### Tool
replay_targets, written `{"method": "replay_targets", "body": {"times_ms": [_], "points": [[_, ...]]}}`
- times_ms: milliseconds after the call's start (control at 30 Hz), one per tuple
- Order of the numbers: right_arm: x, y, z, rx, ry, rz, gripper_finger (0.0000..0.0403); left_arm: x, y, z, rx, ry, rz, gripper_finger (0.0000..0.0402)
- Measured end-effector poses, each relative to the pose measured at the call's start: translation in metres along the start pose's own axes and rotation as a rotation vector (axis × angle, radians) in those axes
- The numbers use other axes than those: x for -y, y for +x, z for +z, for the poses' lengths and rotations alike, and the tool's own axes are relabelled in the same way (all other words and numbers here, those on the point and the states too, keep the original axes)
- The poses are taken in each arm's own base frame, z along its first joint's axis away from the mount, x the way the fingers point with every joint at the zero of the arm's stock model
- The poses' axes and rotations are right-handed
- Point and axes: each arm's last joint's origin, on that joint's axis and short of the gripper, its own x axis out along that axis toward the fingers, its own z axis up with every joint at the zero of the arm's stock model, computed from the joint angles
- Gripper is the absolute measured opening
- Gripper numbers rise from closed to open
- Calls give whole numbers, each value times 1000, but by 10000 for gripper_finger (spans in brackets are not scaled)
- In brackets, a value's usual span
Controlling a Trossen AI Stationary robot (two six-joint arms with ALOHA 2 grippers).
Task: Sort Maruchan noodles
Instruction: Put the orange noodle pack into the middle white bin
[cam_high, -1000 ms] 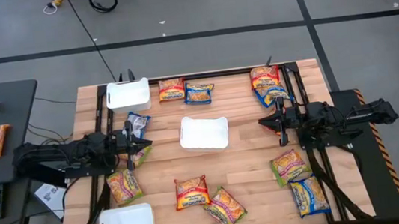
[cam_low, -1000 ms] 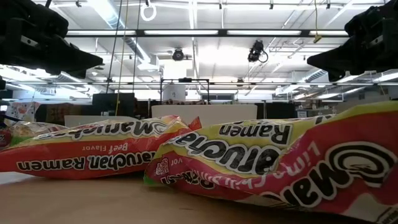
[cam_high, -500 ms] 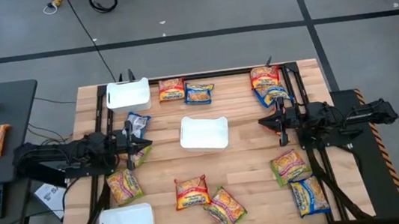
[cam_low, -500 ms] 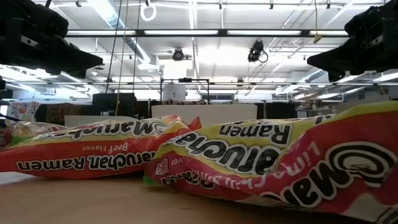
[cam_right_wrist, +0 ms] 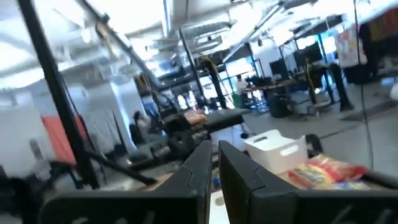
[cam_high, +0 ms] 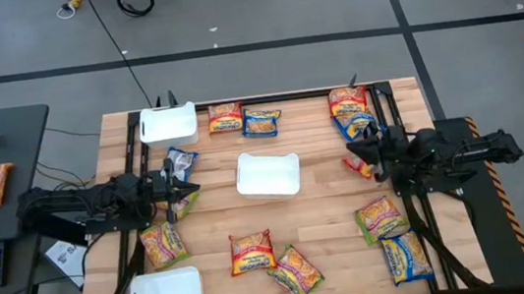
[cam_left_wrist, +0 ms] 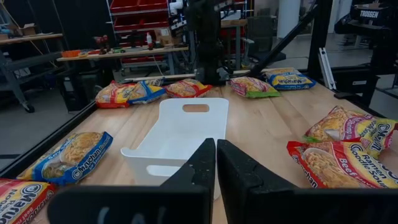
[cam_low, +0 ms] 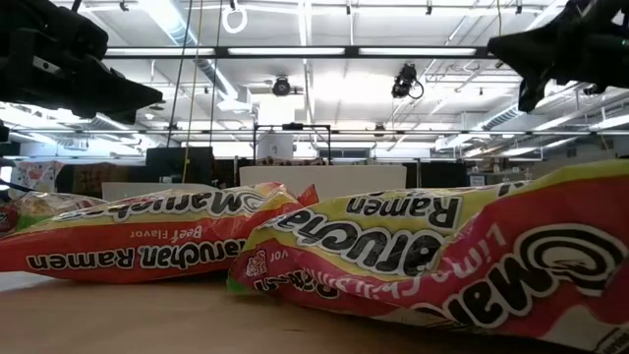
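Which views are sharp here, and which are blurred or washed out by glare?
High view: sharp and evenly lit. Low view: ceiling lights glare, both arms are dark shapes, and a ramen packet fills the foreground. Left wrist view: sharp on the white tray. Right wrist view: smeared throughout, with bright ceiling lights.

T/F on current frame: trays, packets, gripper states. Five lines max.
1. Three white trays sit on the table. True.
2. The centre tray holds a packet. False: it is empty.
3. The left gripper is open. False: its fingers are shut, holding nothing.
4. The right gripper is shut. True.
5. Noodle packets lie loose on the table. True.
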Motion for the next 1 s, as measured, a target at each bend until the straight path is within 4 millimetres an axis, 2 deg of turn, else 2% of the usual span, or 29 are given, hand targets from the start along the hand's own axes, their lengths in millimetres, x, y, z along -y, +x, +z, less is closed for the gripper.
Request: {"method": "replay_targets", "body": {"times_ms": [67, 167, 267, 367, 500, 567, 700, 833, 933, 1000], "points": [[1, 1, -1, -17, 10, -41, 35, 0, 0, 0, 0, 0, 0, 23], [-2, 4, 6, -146, 15, -81, 31, 0, 0, 0, 0, 0, 0, 23], [-12, 11, 30, -305, 19, -110, 17, 0, 0, 0, 0, 0, 0, 23], [-24, 23, 59, -500, -72, -130, 6, 0, 0, 0, 0, 0, 0, 23], [-33, 44, 72, -802, -183, -220, 10, 0, 0, 0, 0, 0, 0, 23], [-34, 55, 66, -977, -182, -264, 10, 0, 0, 0, 0, 0, 0, 23], [-36, 73, 38, -1387, -178, -355, 9, 0, 0, 0, 0, 0, 0, 23], [-34, 84, 9, -1791, -356, -518, 9, 0, 0, 0, 0, 0, 0, 23], [-26, 88, -14, -1963, -539, -620, 9, 0, 0, 0, 0, 0, 0, 23], [-19, 90, -31, -2005, -564, -641, 9, 0, 0, 0, 0, 0, 0, 23]]}}
